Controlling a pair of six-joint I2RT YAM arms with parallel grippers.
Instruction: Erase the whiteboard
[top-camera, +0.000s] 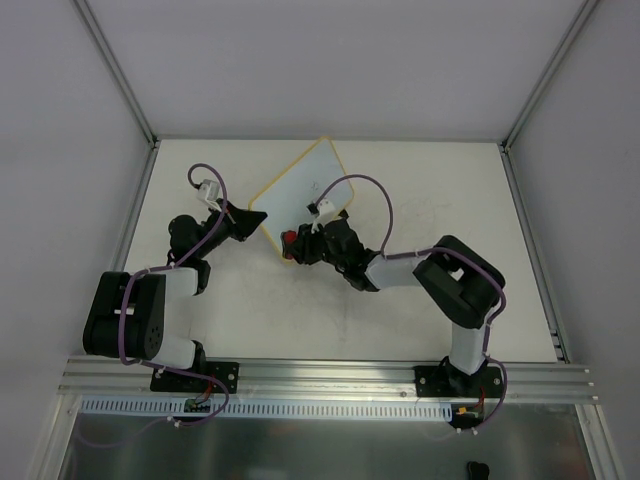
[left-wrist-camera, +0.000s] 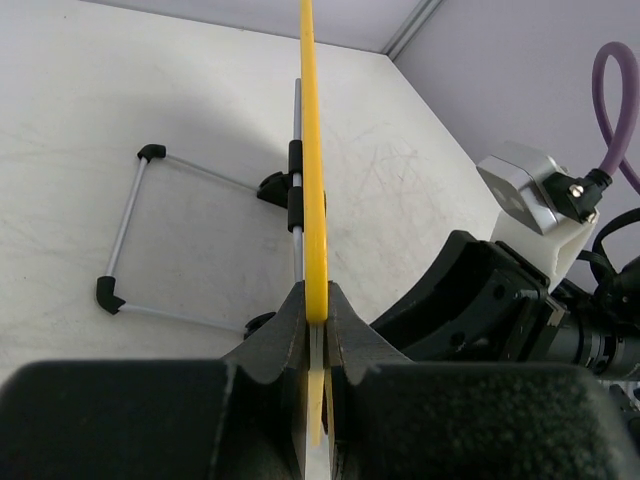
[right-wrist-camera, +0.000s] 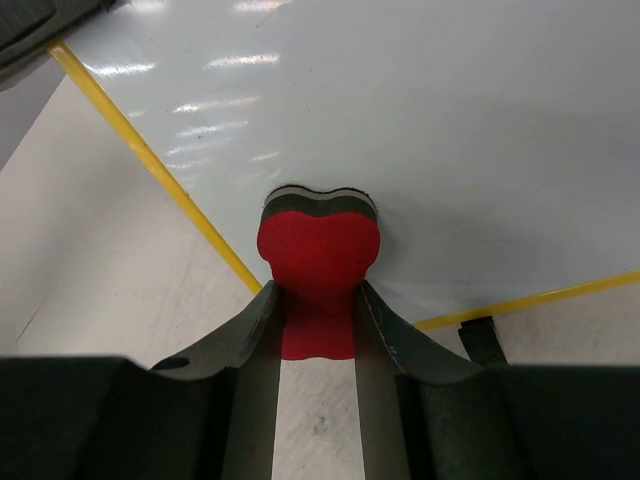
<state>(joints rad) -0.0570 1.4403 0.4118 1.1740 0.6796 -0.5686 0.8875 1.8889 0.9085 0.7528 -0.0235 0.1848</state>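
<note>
The whiteboard (top-camera: 305, 190) sits near the middle of the surface (top-camera: 450, 180), turned so that it reads as a diamond from above: a glossy white face with a thin yellow frame and rounded corners. In the right wrist view the face carries only streaks of reflected light, and a small black foot (right-wrist-camera: 478, 338) shows under its lower edge. The left gripper (left-wrist-camera: 317, 305) has its jaws pinching the yellow frame at the board's left corner. The right gripper (right-wrist-camera: 318, 300) has its jaws clamped on a red eraser (right-wrist-camera: 318, 258), whose dark far layer meets the board's face close to the near corner. From above, that corner is hidden under the right gripper. The left wrist camera sees the board only edge-on, with a wire stand (left-wrist-camera: 125, 240) behind it. The right wrist view cuts off the board's top and right.
</note>
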